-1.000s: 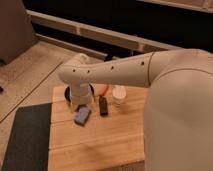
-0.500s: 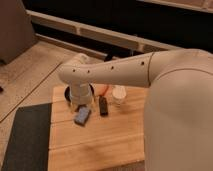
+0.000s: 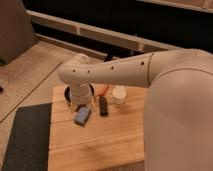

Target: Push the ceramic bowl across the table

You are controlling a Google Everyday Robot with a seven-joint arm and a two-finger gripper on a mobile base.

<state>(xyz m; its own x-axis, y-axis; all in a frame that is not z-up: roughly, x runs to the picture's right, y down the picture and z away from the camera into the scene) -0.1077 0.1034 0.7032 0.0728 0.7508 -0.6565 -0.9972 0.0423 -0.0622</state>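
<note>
Pincer (image 3: 80, 101) hangs high above the dark ceramic bowl (image 3: 66, 93), toward eleven o'clock on the tabletop (image 3: 100, 142); it is open, but its spread cannot be told. Blue-grey block (image 3: 82, 116) lies just beside.

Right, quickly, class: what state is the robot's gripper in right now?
Gripper: high above the ceramic bowl, far left of the table; open, how far cannot be told.

We see the gripper (image 3: 80, 101) high above the ceramic bowl (image 3: 66, 93), far corner of the table (image 3: 100, 147), mat (image 3: 27, 135) side. Blue-grey block (image 3: 82, 116) just nearside, black bar (image 3: 103, 105) and white cup (image 3: 119, 95) alongside: boxed on two sides. Near half of planks open
</note>
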